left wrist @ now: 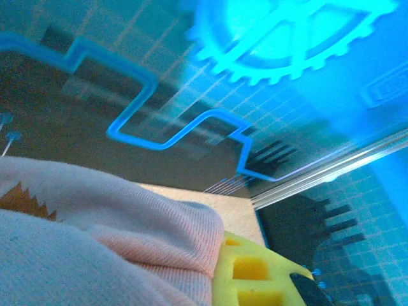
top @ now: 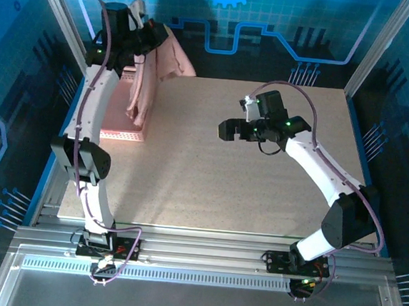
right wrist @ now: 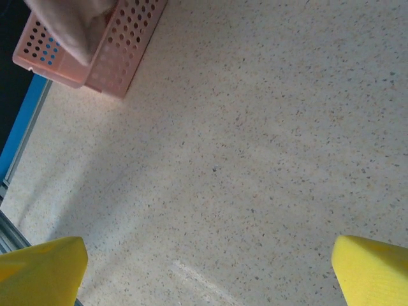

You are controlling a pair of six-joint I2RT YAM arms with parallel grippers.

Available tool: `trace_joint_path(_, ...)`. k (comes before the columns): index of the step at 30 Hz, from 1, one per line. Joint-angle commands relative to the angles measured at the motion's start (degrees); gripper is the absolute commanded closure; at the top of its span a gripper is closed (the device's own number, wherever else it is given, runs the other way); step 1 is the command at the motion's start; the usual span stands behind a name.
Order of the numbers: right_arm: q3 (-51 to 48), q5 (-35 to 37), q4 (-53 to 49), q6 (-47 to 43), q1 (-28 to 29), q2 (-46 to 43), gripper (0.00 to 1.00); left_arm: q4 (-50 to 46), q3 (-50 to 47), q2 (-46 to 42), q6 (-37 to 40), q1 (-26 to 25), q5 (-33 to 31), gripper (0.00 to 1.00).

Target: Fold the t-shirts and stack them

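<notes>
Robot lab cell, not a home or shop. Left arm (top: 94, 107) and right arm (top: 318, 166) are bolted to aluminium extrusion rails (top: 202, 257) at the near edge of a speckled beige surface (top: 210, 168). Aluminium posts (top: 375, 46) frame the enclosure. Walls are blue printed panels with a gear graphic (left wrist: 287, 38) and circuit-trace lines (left wrist: 159, 131). Exposed purple cabling (top: 306, 97) runs along each arm.

Cool blue light all round: glowing blue grid-patterned wall panels (top: 331, 21) at the back, a bright cyan gear emblem (left wrist: 287, 38) and a zigzag blue circuit line (left wrist: 132, 107) across them. Below, the beige speckled table (right wrist: 255, 159), edged by silver aluminium frame rails (top: 202, 257).
</notes>
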Motion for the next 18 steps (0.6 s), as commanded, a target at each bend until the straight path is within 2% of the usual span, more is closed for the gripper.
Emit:
trace_joint_path(1, 1.5, -2.2, 2.3, 2.0, -2.1, -1.2, 0.00, 3.6, 7.3, -3.8, -0.8, -1.8, 4.2, 1.00)
trace_joint_path(5, 1.6, -3.6, 4.6, 3.7, -4.5, -2.0, 0.00, 3.7, 14.1, -1.9, 0.1, -4.9, 6.0, 1.00)
trace_joint_path(10, 2.5, -4.3, 6.4, 4.7, -6.6, -3.0, 0.00, 9.5, 19.1, 0.1, -4.8, -8.9, 9.3, 1.00)
trace_joint_path(13, 1.7, -2.8, 7.6, 5.4, -7.6, -4.8, 0.00, 9.8, 22.2, 1.2, -5.3, -13.7, 10.8, 1.00)
trace_joint_path(18, -3.9, 0.7, 10.4, 7.5, -9.8, -11.1, 0.00, 4.4, 19.2, -0.3, -1.9, -22.6, 11.5, 1.00)
